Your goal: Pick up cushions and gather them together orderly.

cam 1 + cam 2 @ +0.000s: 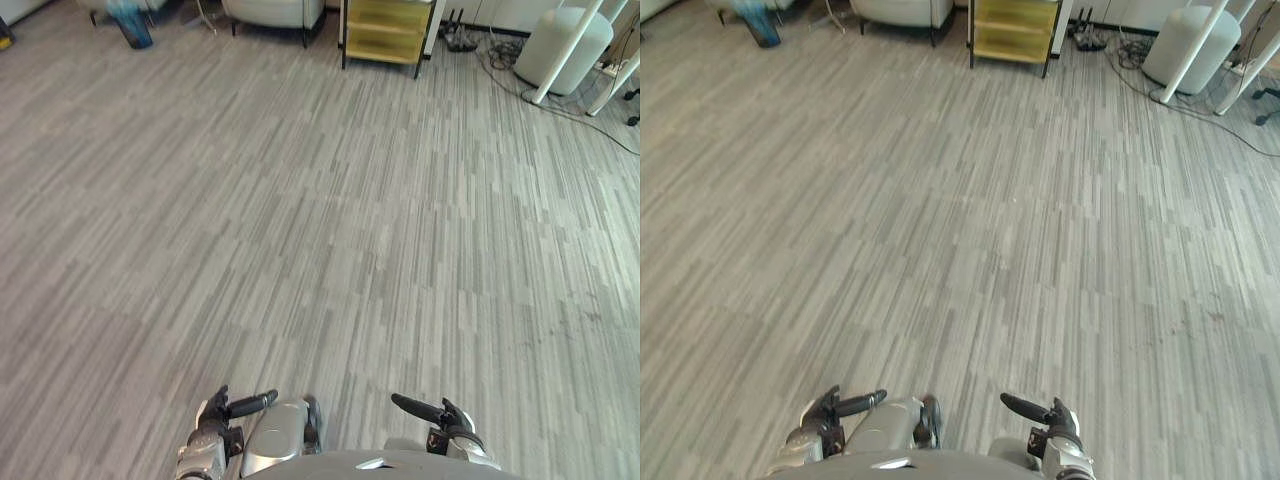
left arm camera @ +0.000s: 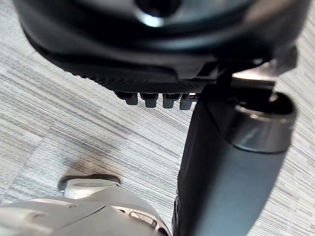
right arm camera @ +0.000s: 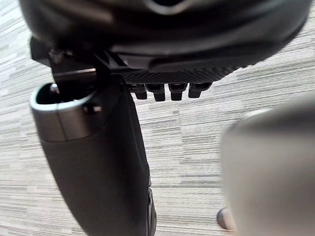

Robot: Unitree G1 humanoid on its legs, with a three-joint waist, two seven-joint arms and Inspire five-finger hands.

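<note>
Hands hung low and empty: left hand (image 1: 215, 410) and right hand (image 1: 450, 415) had fingers relaxed, thumbs out, holding nothing. Whether the blue thing (image 1: 130, 22) beside the far armchair (image 1: 270, 12) was a cushion could not be told; it lay well apart across the floor (image 1: 320, 230). Walking closer with both hands loose, then stooping, seemed the best step.

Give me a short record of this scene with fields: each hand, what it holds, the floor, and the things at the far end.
left hand: low at the near edge, open, holds nothing
right hand: low at the near edge, open, holds nothing
floor: grey, striped
far end: yellow cabinet, white seat, blue object, white rounded unit
</note>
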